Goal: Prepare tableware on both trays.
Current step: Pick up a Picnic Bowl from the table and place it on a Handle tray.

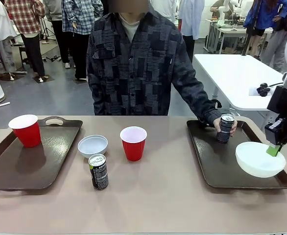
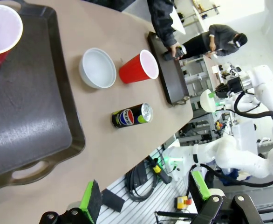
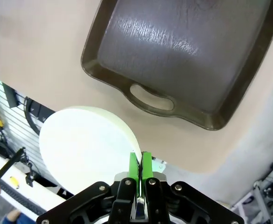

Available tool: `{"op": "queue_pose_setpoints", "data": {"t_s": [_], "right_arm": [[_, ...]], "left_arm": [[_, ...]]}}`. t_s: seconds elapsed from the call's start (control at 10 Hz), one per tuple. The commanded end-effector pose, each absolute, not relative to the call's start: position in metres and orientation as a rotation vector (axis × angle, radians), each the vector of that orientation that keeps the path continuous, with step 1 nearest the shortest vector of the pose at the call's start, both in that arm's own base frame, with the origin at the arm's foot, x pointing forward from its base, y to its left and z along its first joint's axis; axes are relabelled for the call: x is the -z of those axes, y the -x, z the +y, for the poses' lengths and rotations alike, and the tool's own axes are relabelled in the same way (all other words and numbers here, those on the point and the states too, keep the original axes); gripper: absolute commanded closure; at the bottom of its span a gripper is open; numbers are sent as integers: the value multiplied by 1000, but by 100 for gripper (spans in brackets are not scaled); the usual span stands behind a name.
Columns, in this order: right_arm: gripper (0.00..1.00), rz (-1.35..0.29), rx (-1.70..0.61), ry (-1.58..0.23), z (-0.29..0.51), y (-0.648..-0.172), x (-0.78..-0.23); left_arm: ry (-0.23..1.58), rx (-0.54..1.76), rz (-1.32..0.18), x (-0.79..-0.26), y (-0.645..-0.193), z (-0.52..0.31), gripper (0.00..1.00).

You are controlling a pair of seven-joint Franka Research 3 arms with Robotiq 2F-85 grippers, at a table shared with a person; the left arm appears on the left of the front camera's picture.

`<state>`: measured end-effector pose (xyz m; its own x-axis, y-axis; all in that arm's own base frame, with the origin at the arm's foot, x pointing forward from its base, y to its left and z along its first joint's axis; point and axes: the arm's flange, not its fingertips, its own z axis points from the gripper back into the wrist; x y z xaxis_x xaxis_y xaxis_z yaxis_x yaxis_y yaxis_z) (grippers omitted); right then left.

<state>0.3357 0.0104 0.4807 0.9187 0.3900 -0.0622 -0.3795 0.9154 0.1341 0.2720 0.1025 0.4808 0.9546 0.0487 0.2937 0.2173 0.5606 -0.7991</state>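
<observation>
Looks like the step in hand is getting a bowl onto the right side. The right claw (image 3: 139, 164) is clamped on the rim of a white bowl (image 1: 257, 159) and has it up in the air short of the near edge of the right tray (image 1: 207, 164). The bottom isn't touching the tray yet. The person's hand (image 1: 217, 126) is wrapped around a drink can (image 1: 226, 129) standing at the far end of that same tray, so that side only lacks a cup once the bowl is down. Next move, I'd guess: lower it flat onto the tray, let go of the rim, and lift straight up so it doesn't tip. The left claw (image 2: 143, 193) is spread wide with nothing in it, hanging by the near handle end of the left tray (image 1: 16, 171), which has just one red cup (image 1: 26, 129) in its far corner. The other bowl (image 1: 92, 145), second red cup (image 1: 133, 142) and second can (image 1: 98, 171) all sit out on the worktop (image 1: 158, 196) between the trays. I reckon the bowl and can go left and the cup goes right.
</observation>
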Motion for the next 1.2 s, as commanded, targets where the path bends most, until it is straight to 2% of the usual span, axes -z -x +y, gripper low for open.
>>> {"op": "queue_pose_setpoints", "data": {"t_s": [0.0, 0.2, 0.3, 0.8, 0.9, 1.0, 1.1], "right_arm": [[96, 101, -392, -123, 2, -351, -473], [96, 73, -385, -161, 5, -363, -468], [96, 21, -353, -214, 9, -384, -454], [96, -48, -339, -225, 8, -434, -376], [93, -53, -351, -213, 8, -435, -370], [37, -50, -352, -202, 8, -435, -368], [33, -56, -345, -190, 8, -436, -369]], "left_arm": [[992, 119, -316, -480, -272, 104, 0], [992, 119, -316, -480, -272, 104, 0], [992, 119, -316, -480, -272, 104, 0], [992, 119, -316, -480, -272, 104, 0], [992, 119, -316, -480, -272, 104, 0], [992, 119, -316, -480, -272, 104, 0], [992, 119, -316, -480, -272, 104, 0]]}}
